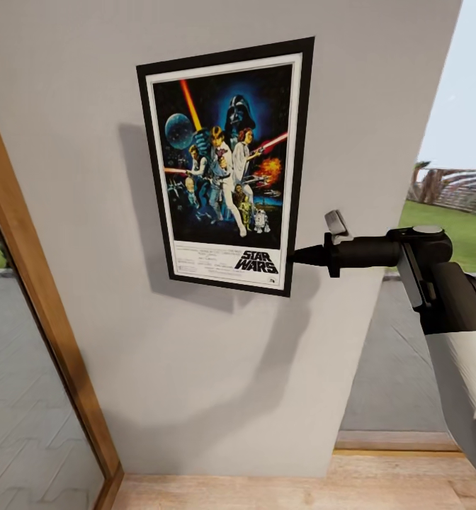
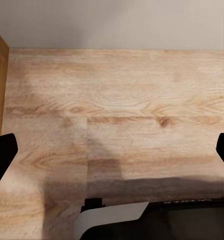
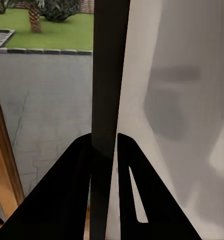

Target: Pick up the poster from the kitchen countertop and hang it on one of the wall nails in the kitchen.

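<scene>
Down low, the left claw hangs wide apart over the wood floor, holding nothing. Farther out, the right claw pinches the poster by its lower right edge, held out in front of the wall. No nail shows. If the claw lets go too soon, the poster may fall.
</scene>
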Tool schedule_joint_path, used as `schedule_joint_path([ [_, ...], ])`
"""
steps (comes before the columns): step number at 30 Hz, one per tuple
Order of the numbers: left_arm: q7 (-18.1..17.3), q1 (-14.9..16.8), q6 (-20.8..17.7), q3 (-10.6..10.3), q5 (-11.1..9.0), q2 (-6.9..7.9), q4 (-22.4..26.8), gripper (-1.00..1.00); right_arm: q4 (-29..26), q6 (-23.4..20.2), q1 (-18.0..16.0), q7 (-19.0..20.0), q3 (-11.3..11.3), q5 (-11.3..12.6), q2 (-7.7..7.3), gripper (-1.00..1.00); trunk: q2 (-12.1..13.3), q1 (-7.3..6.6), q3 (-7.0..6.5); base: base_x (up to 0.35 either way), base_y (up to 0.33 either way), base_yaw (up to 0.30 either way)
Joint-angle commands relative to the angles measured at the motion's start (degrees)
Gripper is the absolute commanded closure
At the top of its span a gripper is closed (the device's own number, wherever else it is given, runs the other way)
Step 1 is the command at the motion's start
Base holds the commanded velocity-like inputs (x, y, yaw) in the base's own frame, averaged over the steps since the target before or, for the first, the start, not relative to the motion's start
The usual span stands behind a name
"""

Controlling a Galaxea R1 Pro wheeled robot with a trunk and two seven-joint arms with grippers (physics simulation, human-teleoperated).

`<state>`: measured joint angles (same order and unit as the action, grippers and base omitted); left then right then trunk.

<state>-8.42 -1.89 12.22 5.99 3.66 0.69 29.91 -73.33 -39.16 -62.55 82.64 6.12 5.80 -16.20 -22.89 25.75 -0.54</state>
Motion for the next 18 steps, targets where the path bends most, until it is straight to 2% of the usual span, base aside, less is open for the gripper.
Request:
schedule_joint_path([
  [1,-0.5,0.0,0.1,0.4,0.4,-0.03,0.1,-1.0,0.0,-0.7,0.0,0.1,0.1,0.4,-0.04,1.0,0.0,0.03,0.01,0.071,0.011,0.0],
  [18,-0.5,0.0,0.1,0.4,0.4,-0.07,0.1,-1.0,1.7,-0.7,0.0,0.1,0.2,1.0,0.01,1.0,0.0,0.03,0.01,0.006,0.001,0.0],
])
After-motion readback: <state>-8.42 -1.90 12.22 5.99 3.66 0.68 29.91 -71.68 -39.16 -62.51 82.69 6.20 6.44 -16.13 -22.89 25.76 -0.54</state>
